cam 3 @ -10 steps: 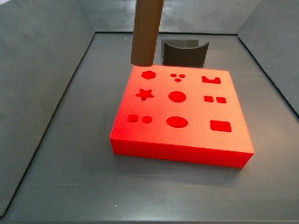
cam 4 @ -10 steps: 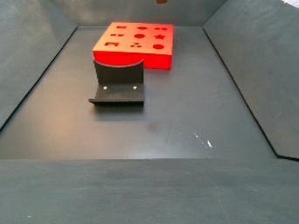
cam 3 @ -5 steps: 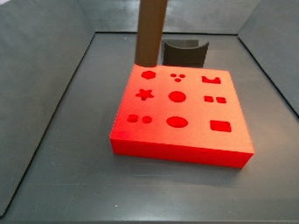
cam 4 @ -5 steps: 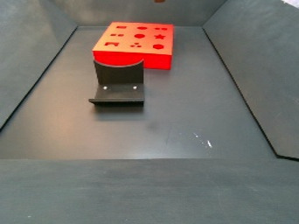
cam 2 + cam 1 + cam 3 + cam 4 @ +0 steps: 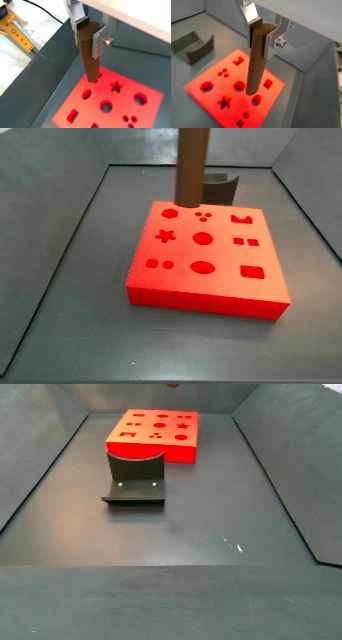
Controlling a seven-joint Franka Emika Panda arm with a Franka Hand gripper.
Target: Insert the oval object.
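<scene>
End effector (image 5: 264,31) clamped on upright oval object (image 5: 257,60), peg tip above red block (image 5: 207,263) rear edge, dark worktop (image 5: 187,534) lower frame, grey enclosure walls.

Claw (image 5: 265,31) grips upright brown oval object (image 5: 258,60), hanging clear.

Colours here: the oval object (image 5: 256,60) is plain matte brown, clamped between the end effector (image 5: 264,27)'s silver fingers (image 5: 278,37) with dark pads, the block (image 5: 207,258) is bright red with darker red cutouts, and the fixture (image 5: 135,477) and surface (image 5: 187,524) are dark grey.
</scene>
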